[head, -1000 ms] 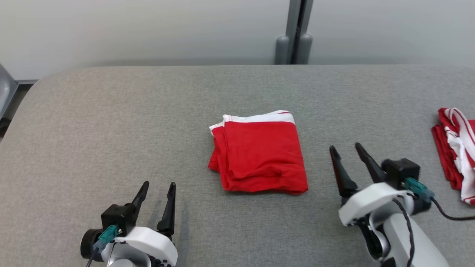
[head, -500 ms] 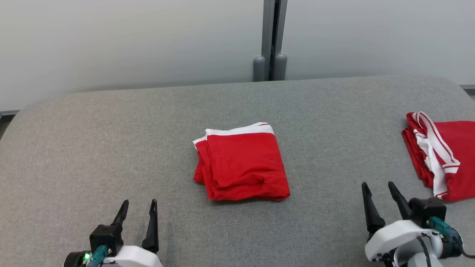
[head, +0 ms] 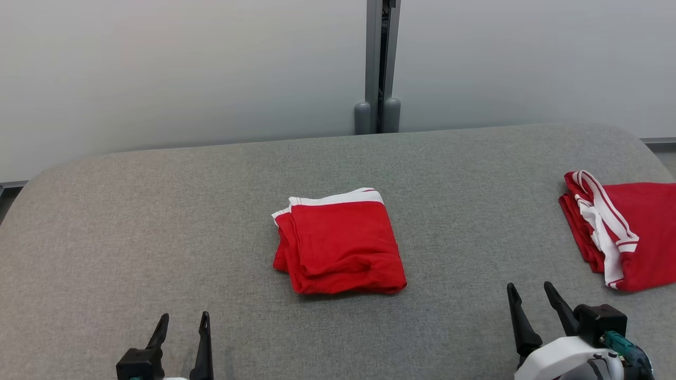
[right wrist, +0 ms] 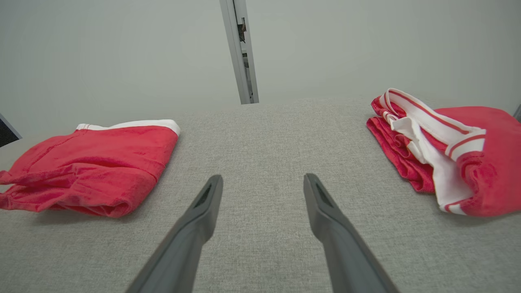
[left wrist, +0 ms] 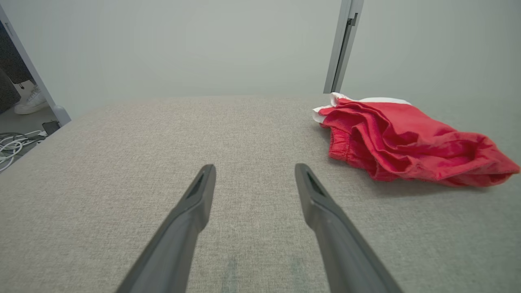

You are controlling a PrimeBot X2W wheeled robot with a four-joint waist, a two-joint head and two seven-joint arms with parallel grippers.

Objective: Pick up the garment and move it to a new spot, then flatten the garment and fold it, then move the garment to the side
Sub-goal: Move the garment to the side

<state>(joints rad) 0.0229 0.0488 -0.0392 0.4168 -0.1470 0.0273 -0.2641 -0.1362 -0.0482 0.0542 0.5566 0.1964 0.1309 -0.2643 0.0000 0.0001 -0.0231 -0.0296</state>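
The garment [head: 338,243] lies folded into a compact red block, white band toward the far side, about mid-worktop [head: 158,211]. I judge the fold done, with only the move to the side left.

Your left hand [head: 185,315] sits low at the near edge, fingers spread wide and holding nothing. Your right hand [head: 529,285] is the same, wide and empty, at the right front. Both stand apart from the cloth, so neither is committed to a grasp yet.

A 2nd garment [head: 618,235], red with white stripes, occupies the right edge, well apart from the folded piece. That side is taken, though the strip between the 2 pieces is bare. The left half is open grey fabric out to its rounded corner. A post [head: 377,63] stands beyond the far edge, out of your path.
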